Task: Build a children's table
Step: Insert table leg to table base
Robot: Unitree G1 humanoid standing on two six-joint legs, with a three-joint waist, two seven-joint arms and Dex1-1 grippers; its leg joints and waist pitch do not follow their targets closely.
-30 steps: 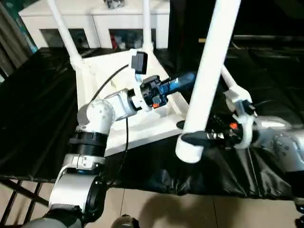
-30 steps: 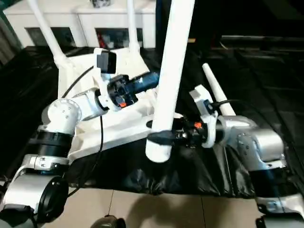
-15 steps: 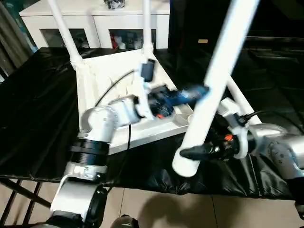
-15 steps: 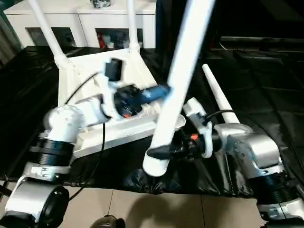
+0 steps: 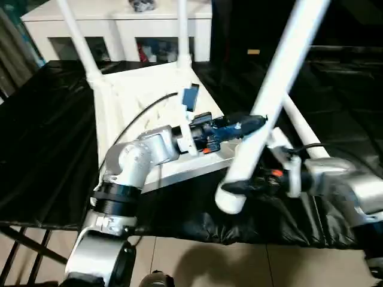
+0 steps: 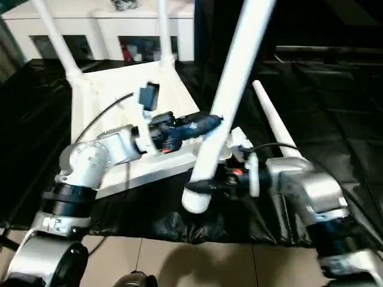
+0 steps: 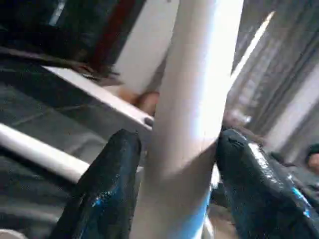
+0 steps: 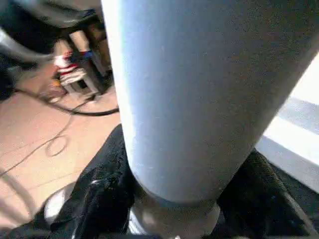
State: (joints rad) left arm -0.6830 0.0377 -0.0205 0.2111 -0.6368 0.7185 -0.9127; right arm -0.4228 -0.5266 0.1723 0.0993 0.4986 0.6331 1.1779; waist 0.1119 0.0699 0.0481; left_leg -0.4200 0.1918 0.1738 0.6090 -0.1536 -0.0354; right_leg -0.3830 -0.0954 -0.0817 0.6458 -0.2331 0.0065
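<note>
Item, from left to right. Tabletop: white, lying upside down on the black-covered work surface, ribbed underside up; two legs already stand in its far corner sockets, one at about 10 o'clock and one at about 12 o'clock; its position is unchanged over the last second. Left gripper: reaching across the near edge of the tabletop toward 3 o'clock, where a second ago it sat further back over the tabletop; its black fingers now bracket the held leg, one on each side, spread slightly wider than the tube, so the contact looks loose, not a firm pinch. Held leg: slanting from its thick end at about 6 o'clock up toward 1 o'clock, tilted more than a second ago. Right gripper: fingers clamped on the leg near its thick end, grip unchanged. Spare leg: lying on the black cover at 3 o'clock, behind the right forearm. Judgement: the left gripper has come in to steady the leg so that it can be guided to a near corner socket; two legs remain unfitted.
</note>
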